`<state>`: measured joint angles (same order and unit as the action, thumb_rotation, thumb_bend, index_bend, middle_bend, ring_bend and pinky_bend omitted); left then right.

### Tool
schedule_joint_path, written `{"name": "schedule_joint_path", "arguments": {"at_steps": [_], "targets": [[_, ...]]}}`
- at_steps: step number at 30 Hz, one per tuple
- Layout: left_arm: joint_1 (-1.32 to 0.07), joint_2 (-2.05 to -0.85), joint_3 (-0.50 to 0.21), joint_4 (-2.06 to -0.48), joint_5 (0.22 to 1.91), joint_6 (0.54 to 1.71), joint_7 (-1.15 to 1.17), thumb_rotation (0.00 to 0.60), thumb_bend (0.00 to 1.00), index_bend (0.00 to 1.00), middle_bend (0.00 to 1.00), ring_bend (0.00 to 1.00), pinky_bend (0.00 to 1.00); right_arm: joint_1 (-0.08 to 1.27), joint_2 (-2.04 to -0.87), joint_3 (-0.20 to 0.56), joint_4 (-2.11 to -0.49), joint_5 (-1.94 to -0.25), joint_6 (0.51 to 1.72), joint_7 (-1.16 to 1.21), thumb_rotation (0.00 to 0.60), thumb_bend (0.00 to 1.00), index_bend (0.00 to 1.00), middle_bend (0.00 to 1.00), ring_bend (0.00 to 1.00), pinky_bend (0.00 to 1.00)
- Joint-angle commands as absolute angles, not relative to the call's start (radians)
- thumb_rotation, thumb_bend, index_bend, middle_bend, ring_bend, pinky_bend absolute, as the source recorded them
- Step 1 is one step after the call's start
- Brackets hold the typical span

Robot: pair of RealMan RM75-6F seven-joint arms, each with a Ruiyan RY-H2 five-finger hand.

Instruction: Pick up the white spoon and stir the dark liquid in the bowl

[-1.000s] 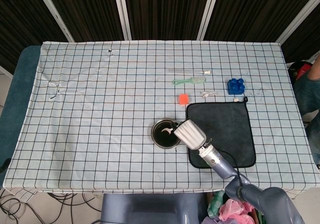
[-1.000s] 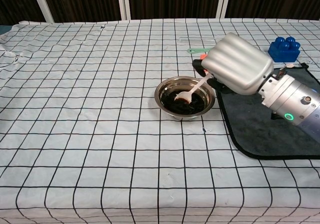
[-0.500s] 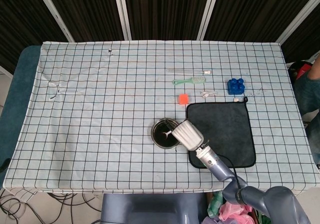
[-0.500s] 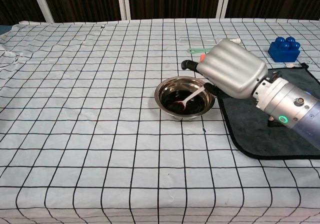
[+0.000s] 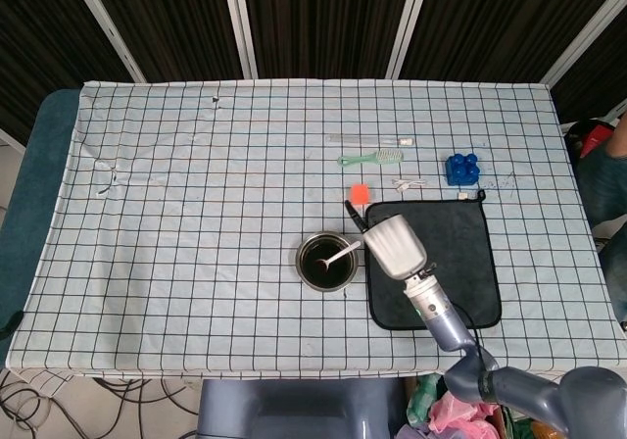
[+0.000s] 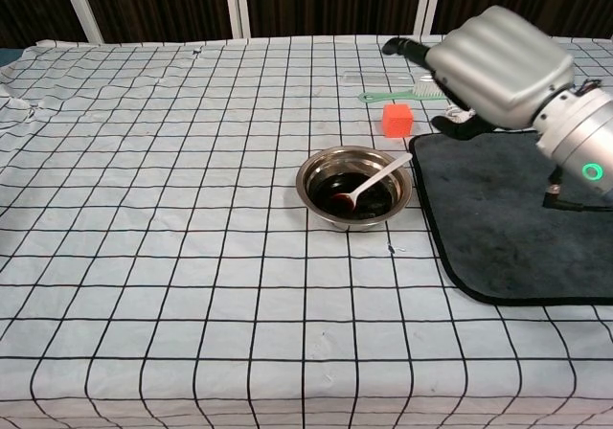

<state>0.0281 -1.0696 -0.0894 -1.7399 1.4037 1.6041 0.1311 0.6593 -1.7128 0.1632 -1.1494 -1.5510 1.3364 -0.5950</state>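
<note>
Right hand [image 6: 498,65] has let go of the white plastic spoon [image 6: 369,184] and is lifting away, fingers apparently spread, holding nothing.
The spoon is resting in the round steel bowl [image 6: 316,199] of dark liquid [image 6: 356,202], handle leaning toward 2 o'clock.

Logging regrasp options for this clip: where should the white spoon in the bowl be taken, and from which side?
Probably by the handle end of the white spoon, which leans on the rim of the bowl nearest the dark mat; its scoop sits in the dark liquid. Coming from above on the mat side suits the open right hand.
</note>
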Motion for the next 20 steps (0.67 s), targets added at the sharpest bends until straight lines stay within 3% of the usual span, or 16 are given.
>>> {"name": "schedule_joint_path", "arguments": {"at_steps": [1,5,11,20], "targets": [[0.026,-1.068,-0.087,-1.741,1.406,1.600,0.130,0.600,0.19,0.09,0.01,0.00,0.00,0.576,-1.555,0.208,-1.364,-1.421,1.323,-0.589,0.600,0.26,0.14,0.47,0.60,0.73],[0.023,-1.065,-0.082,-1.739,1.417,1.594,0.123,0.600,0.19,0.09,0.01,0.00,0.00,0.492,-1.360,0.225,-1.609,-1.290,1.281,-0.513,0.600,0.26,0.14,0.35,0.43,0.59],[0.019,-1.056,-0.080,-1.729,1.429,1.586,0.091,0.600,0.19,0.09,0.01,0.00,0.00,0.371,-1.152,0.170,-1.739,-1.278,1.278,-0.302,0.600,0.26,0.12,0.28,0.34,0.46],[0.002,-1.043,-0.073,-1.714,1.437,1.547,0.045,0.600,0.19,0.09,0.01,0.00,0.00,0.211,-1.105,0.070,-1.720,-1.357,1.440,-0.253,0.600,0.26,0.11,0.26,0.31,0.41]]}}
